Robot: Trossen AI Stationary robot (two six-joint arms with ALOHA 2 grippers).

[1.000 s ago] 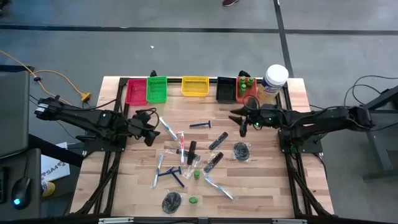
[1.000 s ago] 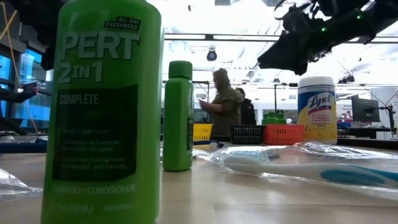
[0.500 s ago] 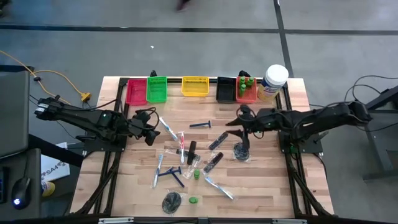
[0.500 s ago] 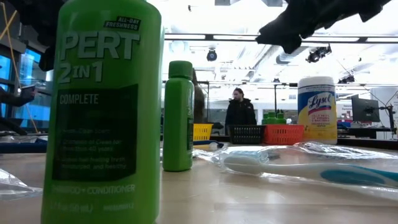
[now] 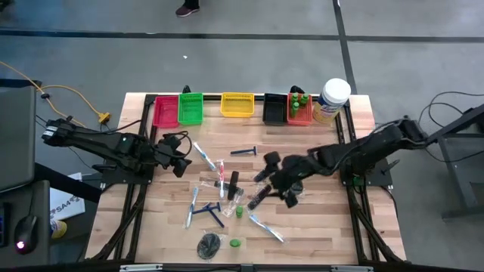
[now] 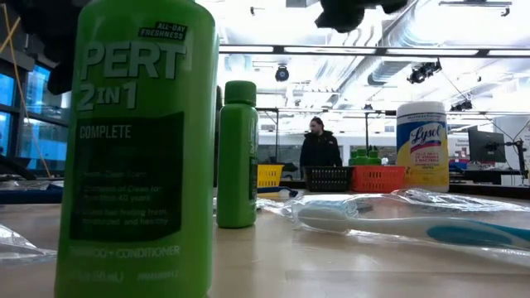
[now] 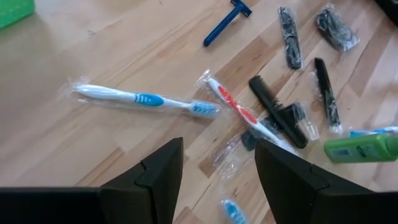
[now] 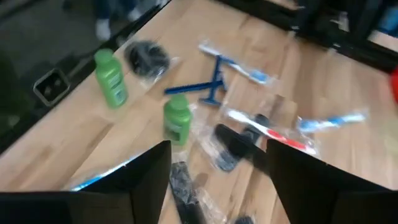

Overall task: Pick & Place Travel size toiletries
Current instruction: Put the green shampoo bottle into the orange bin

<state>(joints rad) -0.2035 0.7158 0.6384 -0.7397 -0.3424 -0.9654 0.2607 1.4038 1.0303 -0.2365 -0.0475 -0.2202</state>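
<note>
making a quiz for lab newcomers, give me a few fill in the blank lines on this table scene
1. The bin between the green bin and the black bin is ____.
2. The white jar stands beside the ____ bin.
3. The right hand hovers with its fingers ____.
4. The small bottles on the table are ____.

Missing words: yellow; red; open; green

Right end effector (image 5: 274, 180) hangs open over mid-table; left end effector (image 5: 184, 156) waits open at left.
</note>
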